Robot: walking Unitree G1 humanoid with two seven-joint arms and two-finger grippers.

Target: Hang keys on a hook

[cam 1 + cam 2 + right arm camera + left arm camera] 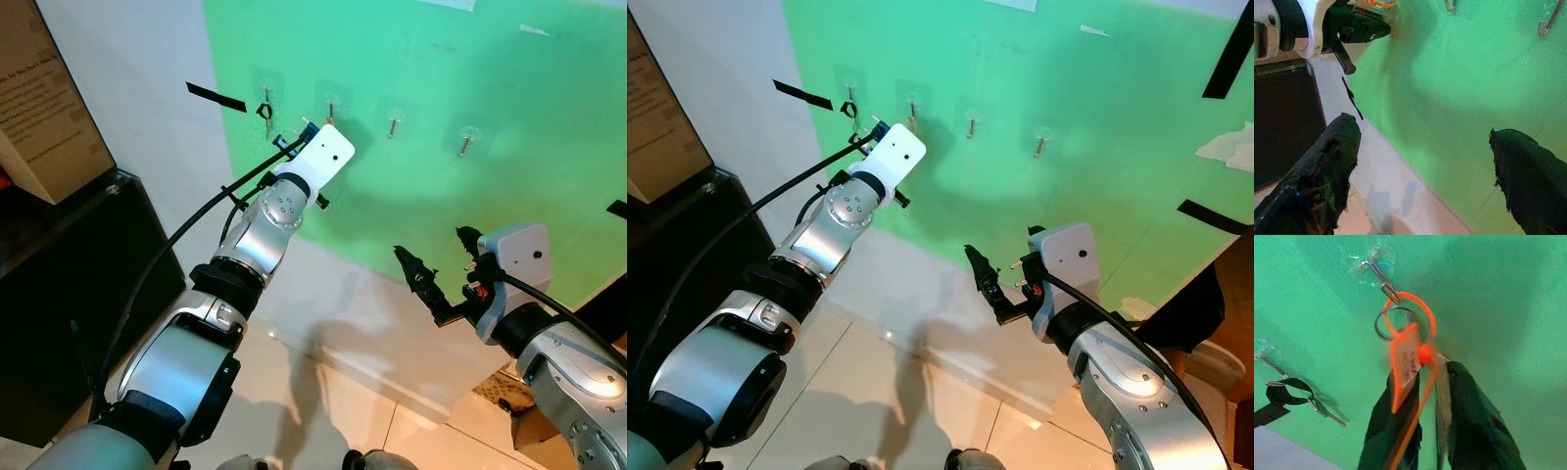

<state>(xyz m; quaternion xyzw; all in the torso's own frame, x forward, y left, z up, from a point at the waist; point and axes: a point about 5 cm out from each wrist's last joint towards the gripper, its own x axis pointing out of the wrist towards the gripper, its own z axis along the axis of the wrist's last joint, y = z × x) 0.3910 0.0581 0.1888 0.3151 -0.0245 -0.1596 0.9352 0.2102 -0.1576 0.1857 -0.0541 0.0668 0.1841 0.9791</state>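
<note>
Several small metal hooks stick out of a green wall panel. My left gripper is raised to the second hook and is shut on a set of keys with an orange tag and an orange loop. The loop and a metal ring sit at that hook's bent tip. In the eye views the white left wrist housing hides the fingers. My right gripper hangs lower right, away from the wall, open with nothing between its fingers.
A black strap with a key hangs on the first hook. Two bare hooks lie to the right. A black cabinet with a cardboard board stands at left. Black tape marks the wall.
</note>
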